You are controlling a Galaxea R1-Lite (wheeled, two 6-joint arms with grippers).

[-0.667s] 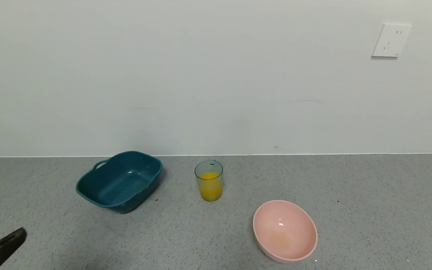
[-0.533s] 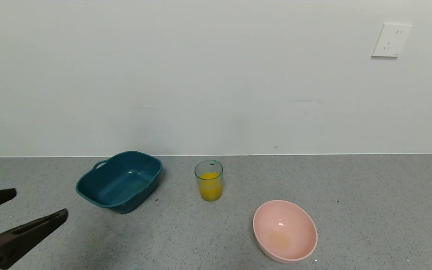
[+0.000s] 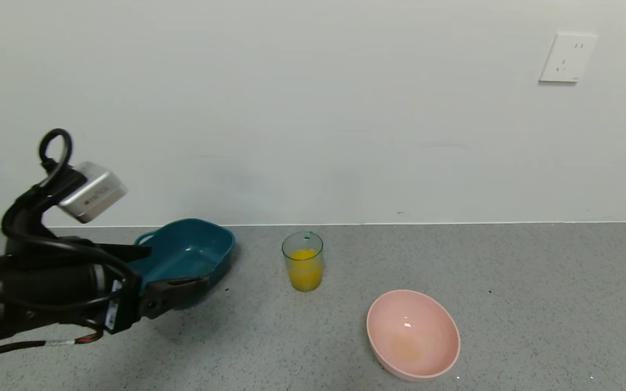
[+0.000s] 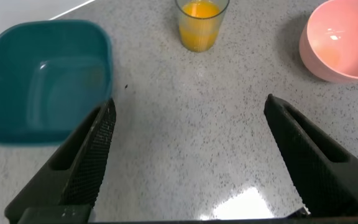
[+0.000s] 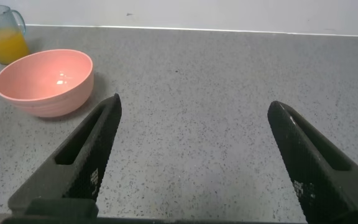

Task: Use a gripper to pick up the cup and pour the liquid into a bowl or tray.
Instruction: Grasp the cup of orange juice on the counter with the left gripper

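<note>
One grey speckled counter (image 3: pixel 536 282) meets a white wall (image 3: pixel 313 108).

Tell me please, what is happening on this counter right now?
The left gripper, jaws open, hangs in front of the dark teal plastic tub. It holds nothing. The ribbed clear plastic cup of orange liquid stands untouched between the tub and the round pink bowl. The right gripper, also open, hangs beside the pink bowl.

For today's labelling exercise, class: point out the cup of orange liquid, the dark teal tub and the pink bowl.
cup (image 3: pixel 302 262), head view, on its side wall at the liquid's level
dark teal tub (image 3: pixel 212 239), head view, on its inner far wall
pink bowl (image 3: pixel 412 332), head view, on its inside
</note>
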